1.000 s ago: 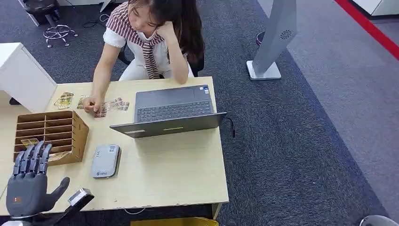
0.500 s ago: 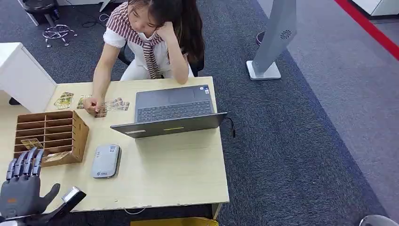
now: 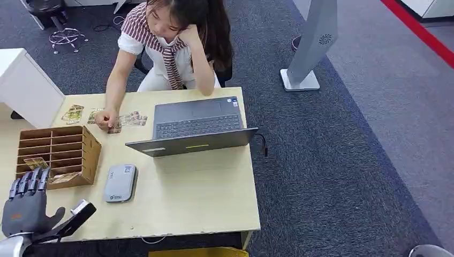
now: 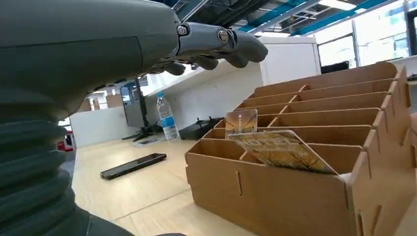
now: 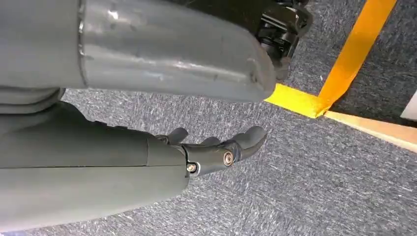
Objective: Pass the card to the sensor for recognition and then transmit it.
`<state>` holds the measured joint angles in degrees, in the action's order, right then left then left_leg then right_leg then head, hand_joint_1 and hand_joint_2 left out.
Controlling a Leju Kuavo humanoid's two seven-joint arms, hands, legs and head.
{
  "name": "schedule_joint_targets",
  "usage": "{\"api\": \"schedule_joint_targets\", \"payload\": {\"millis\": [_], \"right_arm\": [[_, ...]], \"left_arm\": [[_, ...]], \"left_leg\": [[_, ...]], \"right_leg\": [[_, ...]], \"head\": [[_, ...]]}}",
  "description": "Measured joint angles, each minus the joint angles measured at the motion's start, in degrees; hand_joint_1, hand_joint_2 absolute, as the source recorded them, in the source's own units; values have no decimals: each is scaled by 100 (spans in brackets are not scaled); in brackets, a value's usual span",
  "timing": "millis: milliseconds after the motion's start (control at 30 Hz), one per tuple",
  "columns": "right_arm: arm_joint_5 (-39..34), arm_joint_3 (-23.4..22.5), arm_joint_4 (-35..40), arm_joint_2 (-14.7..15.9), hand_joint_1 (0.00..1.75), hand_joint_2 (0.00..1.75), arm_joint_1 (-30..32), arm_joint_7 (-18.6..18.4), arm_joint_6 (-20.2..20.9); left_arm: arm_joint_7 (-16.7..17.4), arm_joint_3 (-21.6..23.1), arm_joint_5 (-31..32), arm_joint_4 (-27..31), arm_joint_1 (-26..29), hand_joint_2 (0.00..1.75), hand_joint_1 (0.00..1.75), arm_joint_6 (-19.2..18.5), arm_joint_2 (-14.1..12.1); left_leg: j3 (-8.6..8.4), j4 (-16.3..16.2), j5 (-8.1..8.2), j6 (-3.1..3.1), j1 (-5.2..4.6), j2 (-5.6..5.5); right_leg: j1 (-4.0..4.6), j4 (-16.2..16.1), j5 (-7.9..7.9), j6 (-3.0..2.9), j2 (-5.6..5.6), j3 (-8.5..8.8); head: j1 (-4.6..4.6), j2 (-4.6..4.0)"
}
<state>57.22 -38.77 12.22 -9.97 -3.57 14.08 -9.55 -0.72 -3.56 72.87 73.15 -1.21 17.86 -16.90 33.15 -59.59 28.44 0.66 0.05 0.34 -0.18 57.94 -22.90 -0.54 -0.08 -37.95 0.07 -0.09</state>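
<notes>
My left hand [image 3: 27,206] hovers open at the table's near left corner, just in front of the wooden slotted card box [image 3: 80,144]; its fingers [image 4: 216,46] hold nothing. Cards [image 4: 278,147] lean in the box's nearest slots, one yellow card [image 3: 35,162] standing further in. The grey card sensor [image 3: 120,183] lies flat on the table to the right of the box. My right hand [image 5: 216,150] hangs over the carpet, fingers loosely apart and empty.
An open laptop [image 3: 195,128] sits behind the sensor. A person sits at the far side with a hand [image 3: 105,118] on several cards [image 3: 134,119] spread on the table [image 3: 203,198]. A white cabinet [image 3: 24,85] stands at the left. A phone [image 4: 133,165] lies on another desk.
My left hand has drawn back toward me and lower, away from the box, still holding nothing. The person's hand has barely shifted on the cards.
</notes>
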Motion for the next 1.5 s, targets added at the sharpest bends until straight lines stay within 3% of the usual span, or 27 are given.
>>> {"api": "schedule_joint_targets", "payload": {"millis": [200,500,1500], "right_arm": [[72,13,0,7,0,0,-35,-4,42],[114,24,0,7,0,0,-46,-11,61],[173,52,0,4,0,0,-106,0,118]], "left_arm": [[90,0,83,-369,-478,175,0,-72,9],[92,2,159,-621,-782,175,0,-50,61],[94,50,238,-815,-862,175,0,-44,173]], "left_leg": [[0,0,-1,2,0,1],[-2,-1,-1,2,-1,1],[-3,-1,-1,2,-1,1]], "right_leg": [[0,0,3,-3,0,0],[0,0,3,-4,1,-1],[0,0,3,-4,1,-2]], "head": [[0,0],[0,0],[-2,2]]}}
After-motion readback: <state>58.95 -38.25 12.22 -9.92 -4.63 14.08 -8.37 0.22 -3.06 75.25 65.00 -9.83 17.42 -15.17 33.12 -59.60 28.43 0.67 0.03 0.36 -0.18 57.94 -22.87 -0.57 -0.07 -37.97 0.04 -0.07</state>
